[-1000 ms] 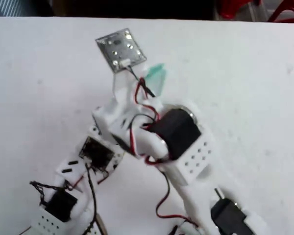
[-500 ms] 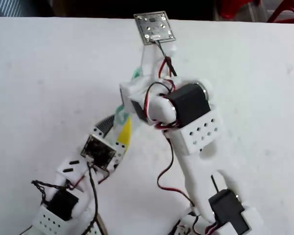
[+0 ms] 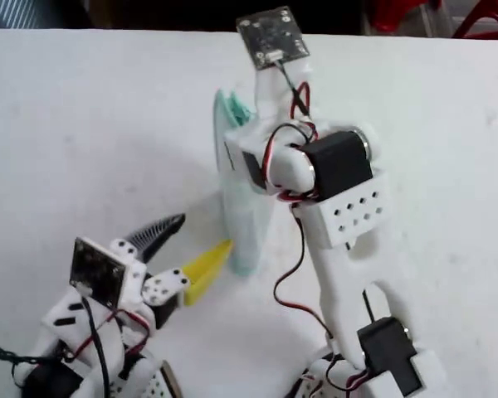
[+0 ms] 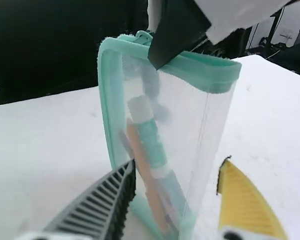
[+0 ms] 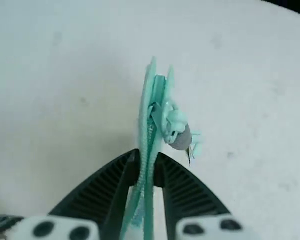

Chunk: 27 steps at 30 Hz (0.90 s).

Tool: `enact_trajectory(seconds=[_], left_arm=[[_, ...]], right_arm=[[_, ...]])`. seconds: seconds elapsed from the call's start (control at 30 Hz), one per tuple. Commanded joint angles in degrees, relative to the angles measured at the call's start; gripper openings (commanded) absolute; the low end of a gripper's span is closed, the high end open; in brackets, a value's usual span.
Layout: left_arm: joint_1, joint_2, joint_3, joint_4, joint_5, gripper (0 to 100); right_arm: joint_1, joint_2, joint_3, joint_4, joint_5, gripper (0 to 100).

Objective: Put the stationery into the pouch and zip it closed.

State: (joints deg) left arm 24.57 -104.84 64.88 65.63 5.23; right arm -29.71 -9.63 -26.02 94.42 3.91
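A clear pouch (image 3: 249, 225) with a teal zip edge stands on its edge on the white table. My right gripper (image 3: 237, 162) is shut on its top zip edge; in the right wrist view its black fingers (image 5: 121, 181) pinch the teal band (image 5: 149, 110) just behind the grey zipper pull (image 5: 180, 135). Inside the pouch (image 4: 165, 150) lie a teal pen (image 4: 151, 142) and an orange one (image 4: 142, 175). My left gripper (image 3: 203, 235) stands open, low beside the pouch. Its grey finger (image 4: 107, 202) and yellow finger (image 4: 245, 205) sit to the left of the pouch, the yellow one nearer to it.
The white table (image 3: 83, 124) stretches bare to the left and right of the arms. The right arm's body (image 3: 340, 207) looms over the table's middle. Dark room and red chair legs (image 3: 415, 15) lie past the far edge.
The right arm has swung farther back and stood the pouch upright. The left arm has pulled back toward the near left corner, and its open fingers now point at the pouch.
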Motion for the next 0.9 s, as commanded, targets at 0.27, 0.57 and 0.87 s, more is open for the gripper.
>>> enact_trajectory(seconds=[0.27, 0.57, 0.87], left_arm=[[-6.2, 0.4, -0.4, -3.8, -7.5, 28], [-11.3, 0.4, 9.5, -17.3, -7.3, 28], [-11.4, 0.4, 9.8, -17.2, -7.3, 26]], right_arm=[[2.8, 0.2, -0.6, 4.1, 37.2, 1.8], [1.3, 4.1, 3.7, 4.1, 26.0, 16.8], [-3.6, 4.7, 3.8, 4.1, 25.3, 9.9]])
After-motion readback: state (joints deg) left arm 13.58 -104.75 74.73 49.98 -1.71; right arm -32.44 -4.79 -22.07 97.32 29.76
